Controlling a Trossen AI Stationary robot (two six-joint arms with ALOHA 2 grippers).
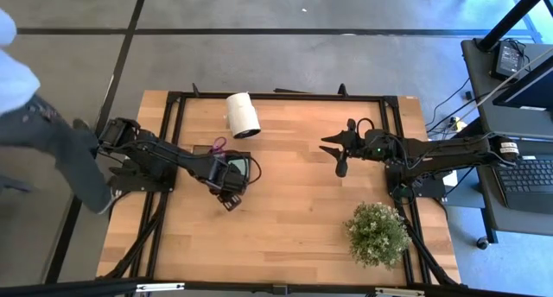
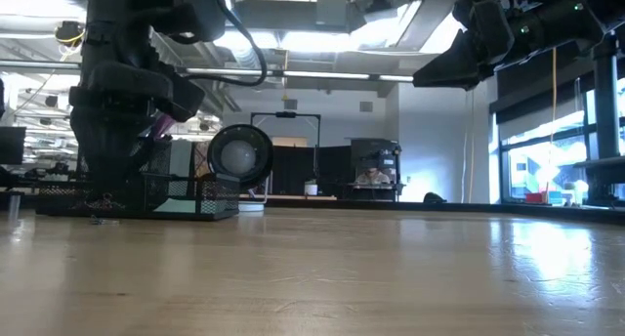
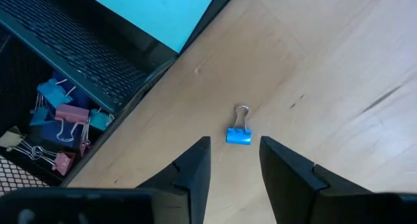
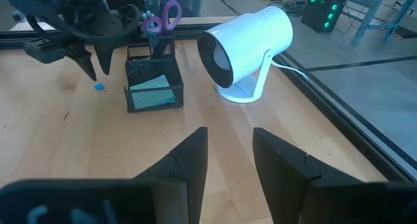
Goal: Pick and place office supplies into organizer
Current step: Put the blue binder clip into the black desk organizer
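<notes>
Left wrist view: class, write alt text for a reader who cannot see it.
A small blue binder clip lies on the wooden table just ahead of the open left gripper. Beside it stands the black mesh organizer, holding more clips and a turquoise pad.

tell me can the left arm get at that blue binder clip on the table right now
Probably yes. The left gripper hangs just above the blue binder clip, fingers apart and framing it. The clip lies alone on bare wood, clear of the black mesh organizer beside it, so nothing seems to block a straight descent.
</notes>
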